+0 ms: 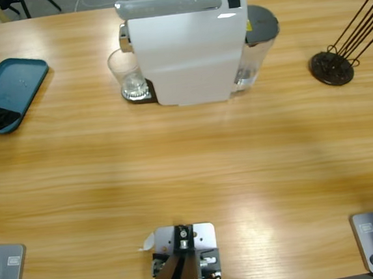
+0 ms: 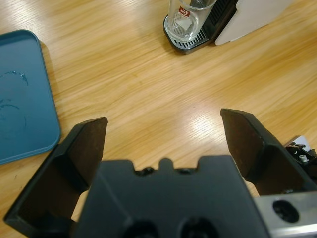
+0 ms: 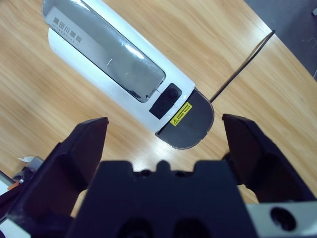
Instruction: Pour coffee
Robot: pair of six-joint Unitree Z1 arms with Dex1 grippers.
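since the glass (image 1: 126, 75) already sat on the drip tray under the spout of the machine (image 1: 185, 48), it was placed to catch coffee. both tools were released, holding nothing: left gripper (image 2: 163, 134) low near the tray (image 2: 22, 94), right gripper (image 3: 166, 134) high off to the right of the machine.

Unreadable red logo on the glass (image 2: 188, 22), yellow warning sticker and illegible print atop the coffee machine (image 3: 124, 74).

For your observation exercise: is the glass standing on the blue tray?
No, the glass stands on the coffee machine drip base, far from the blue tray.
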